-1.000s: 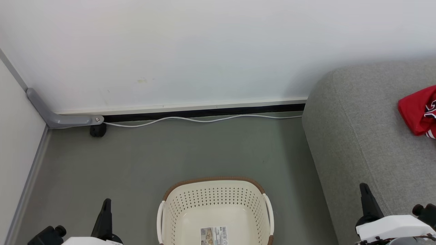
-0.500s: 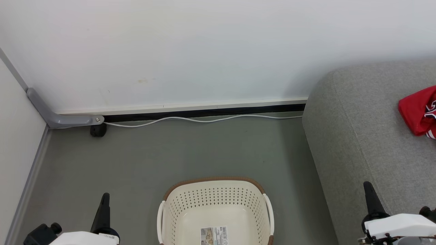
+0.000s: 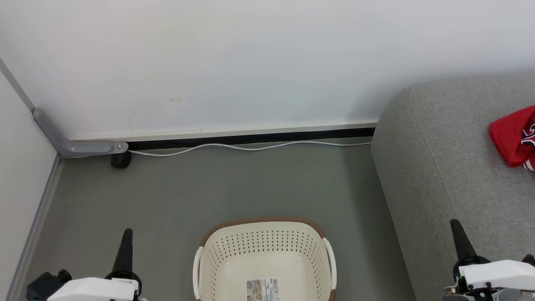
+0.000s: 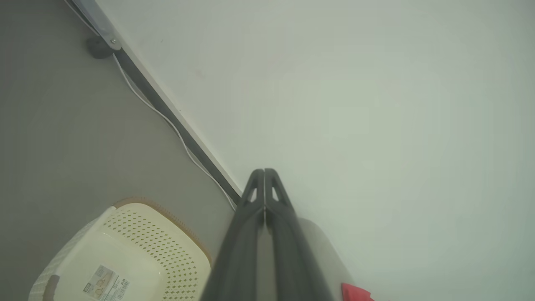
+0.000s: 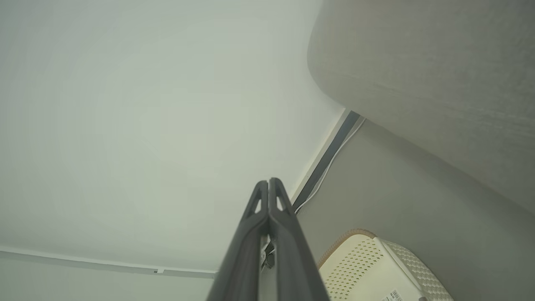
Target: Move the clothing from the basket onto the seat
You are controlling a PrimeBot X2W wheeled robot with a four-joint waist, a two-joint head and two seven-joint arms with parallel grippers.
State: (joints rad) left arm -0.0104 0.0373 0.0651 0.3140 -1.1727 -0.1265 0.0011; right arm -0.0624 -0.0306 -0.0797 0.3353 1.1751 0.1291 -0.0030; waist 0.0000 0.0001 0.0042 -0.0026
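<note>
The cream basket (image 3: 264, 236) with a brown rim stands on the floor at the bottom centre; only a barcode sticker (image 3: 262, 289) lies on its bottom. Red clothing (image 3: 513, 136) with white trim rests on the grey seat (image 3: 439, 167) at the right edge. My left gripper (image 3: 126, 232) is shut at the lower left, left of the basket, holding nothing. My right gripper (image 3: 455, 223) is shut at the lower right, in front of the seat. The wrist views show each pair of fingers pressed together, the left gripper (image 4: 264, 171) and the right gripper (image 5: 268, 181), with the basket (image 4: 125, 242) (image 5: 372, 267) below.
A white wall (image 3: 250, 62) with a dark baseboard runs across the back. A white cable (image 3: 250, 147) lies along it on the grey floor (image 3: 209, 188). A grey bracket (image 3: 75, 144) and a black caster (image 3: 120, 160) sit in the left corner.
Both arms have shifted slightly: the left gripper's finger tip now stands higher in the head view, and the right gripper has drifted a little right. Basket and clothing have not moved.
</note>
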